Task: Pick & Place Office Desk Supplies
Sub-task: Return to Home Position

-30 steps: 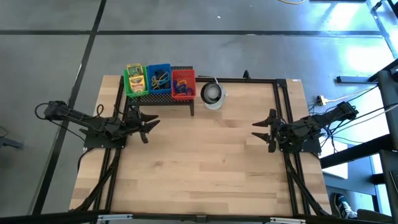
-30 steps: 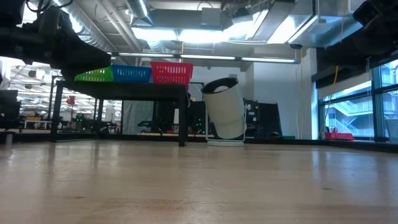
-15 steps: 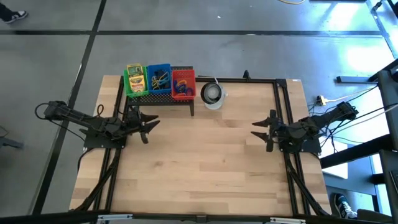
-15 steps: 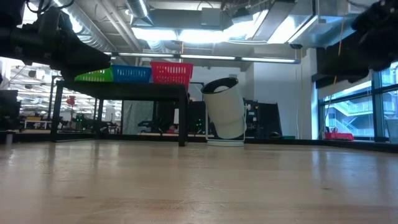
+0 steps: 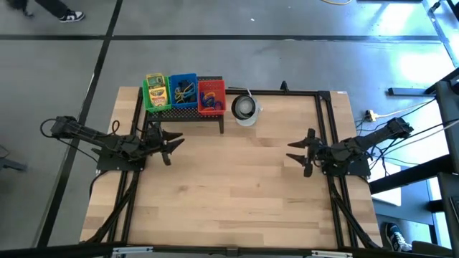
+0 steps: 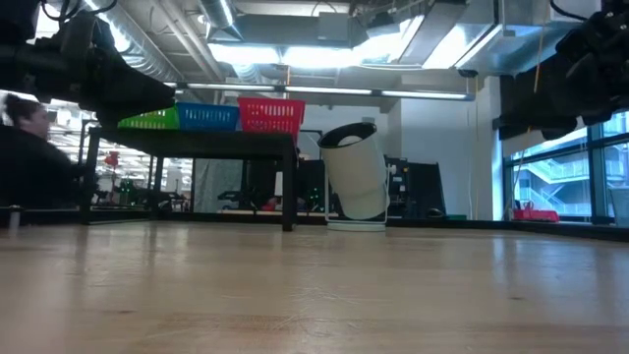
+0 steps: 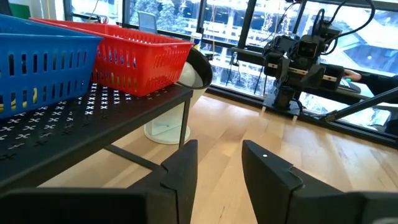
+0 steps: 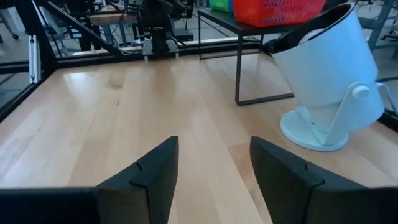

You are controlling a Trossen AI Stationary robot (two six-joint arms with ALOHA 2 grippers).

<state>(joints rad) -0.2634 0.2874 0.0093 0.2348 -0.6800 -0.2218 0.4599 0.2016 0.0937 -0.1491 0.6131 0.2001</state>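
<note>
Three small baskets stand in a row on a black mesh rack (image 5: 183, 111) at the table's far side. The green one (image 5: 155, 92) holds a yellow-green crayon box, the blue one (image 5: 184, 89) holds coloured rubber bands, and the red one (image 5: 211, 95) holds small items. My left gripper (image 5: 172, 143) is open and hovers just on the near side of the rack, empty; its wrist view shows the blue basket (image 7: 37, 68) and the red basket (image 7: 137, 56) close by. My right gripper (image 5: 296, 153) is open and empty, above the table's right part.
A round white cup-like object (image 5: 245, 109) stands tilted on its base just right of the rack, also seen as the white cup (image 8: 329, 87). A black frame (image 5: 323, 93) runs along the table's edges. Bare wood (image 5: 237, 186) lies between the arms. A person (image 6: 29, 157) passes behind the table.
My right gripper has moved a little toward the table's left, staying open. A person has come into the low view behind the table.
</note>
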